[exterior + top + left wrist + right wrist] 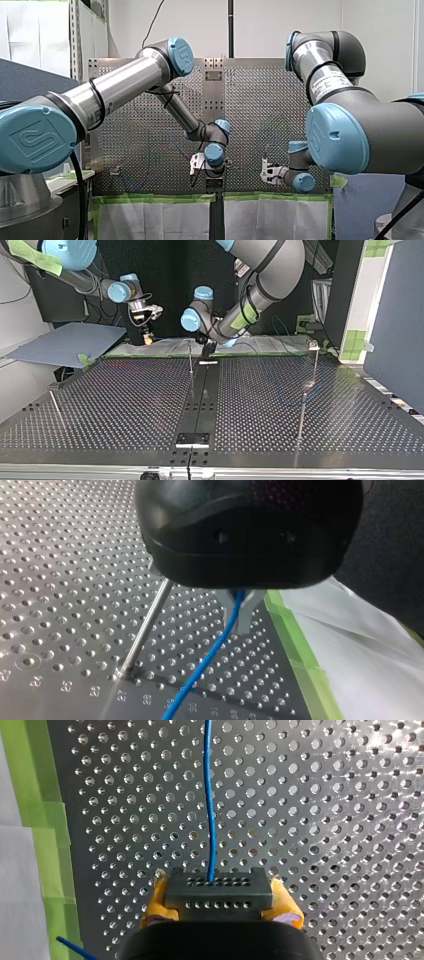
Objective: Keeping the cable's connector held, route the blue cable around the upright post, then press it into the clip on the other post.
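Observation:
In the right wrist view, my right gripper (pixel 220 901) is shut on a grey connector block (pixel 219 892) between its yellow pads (pixel 156 901). The blue cable (pixel 210 810) leaves the connector and runs straight ahead over the perforated plate. My left gripper (pixel 240 619) is shut on the blue cable (pixel 205 660), which slants down from its metal fingers to the plate. A thin upright post (pixel 146 627) stands just beside those fingers. In the top view my left gripper (pixel 207 348) hangs next to that post (pixel 190 359), and my right gripper (pixel 146 336) is left of centre.
A taller post with a clip on top (pixel 313 345) stands at the top view's right. A leaning rod (pixel 55 407) is at its left. Green tape (pixel 300 655) and white sheeting edge the plate. A black strip (pixel 202 395) runs down the middle.

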Controlling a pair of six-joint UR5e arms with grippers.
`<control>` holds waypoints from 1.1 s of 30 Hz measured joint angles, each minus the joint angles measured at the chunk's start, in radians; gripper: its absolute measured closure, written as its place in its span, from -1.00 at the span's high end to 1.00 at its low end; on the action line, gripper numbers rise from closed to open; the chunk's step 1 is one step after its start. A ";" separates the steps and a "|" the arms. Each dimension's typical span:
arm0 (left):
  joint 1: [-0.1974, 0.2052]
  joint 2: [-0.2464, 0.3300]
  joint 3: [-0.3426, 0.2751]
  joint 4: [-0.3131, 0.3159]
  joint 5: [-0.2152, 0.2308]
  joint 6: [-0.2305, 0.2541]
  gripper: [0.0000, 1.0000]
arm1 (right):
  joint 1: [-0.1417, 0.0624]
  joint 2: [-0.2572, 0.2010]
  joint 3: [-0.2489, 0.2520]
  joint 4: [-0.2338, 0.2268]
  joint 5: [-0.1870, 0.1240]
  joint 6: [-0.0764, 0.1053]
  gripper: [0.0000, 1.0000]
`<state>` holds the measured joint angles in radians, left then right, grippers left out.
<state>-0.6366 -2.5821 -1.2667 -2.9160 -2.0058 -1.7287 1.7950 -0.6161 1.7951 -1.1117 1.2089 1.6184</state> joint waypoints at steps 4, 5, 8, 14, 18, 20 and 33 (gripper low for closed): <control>0.010 0.000 0.002 0.003 0.024 -0.002 -1.00 | 0.000 0.000 -0.006 0.001 -0.001 0.002 -1.00; 0.012 0.000 0.004 0.004 0.030 -0.002 -1.00 | 0.000 0.000 -0.008 0.001 -0.001 0.002 -1.00; 0.017 0.000 0.016 0.005 0.043 -0.005 -1.00 | 0.000 0.000 -0.015 0.002 -0.001 0.002 -1.00; 0.024 0.000 0.049 0.005 0.071 -0.017 -1.00 | 0.000 0.000 -0.026 0.007 -0.001 0.002 -1.00; 0.030 0.000 0.065 0.004 0.077 -0.022 -1.00 | -0.001 0.000 -0.032 0.009 -0.001 0.002 -1.00; 0.034 -0.001 0.067 0.004 0.077 -0.022 -1.00 | -0.002 0.000 -0.034 0.008 -0.002 0.003 -1.00; 0.075 -0.007 0.069 0.007 0.117 -0.070 -1.00 | -0.004 0.000 -0.052 0.010 -0.008 0.001 -1.00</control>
<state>-0.5616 -2.5895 -1.1974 -2.9088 -1.8888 -1.7992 1.7910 -0.6160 1.7428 -1.1018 1.2006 1.6198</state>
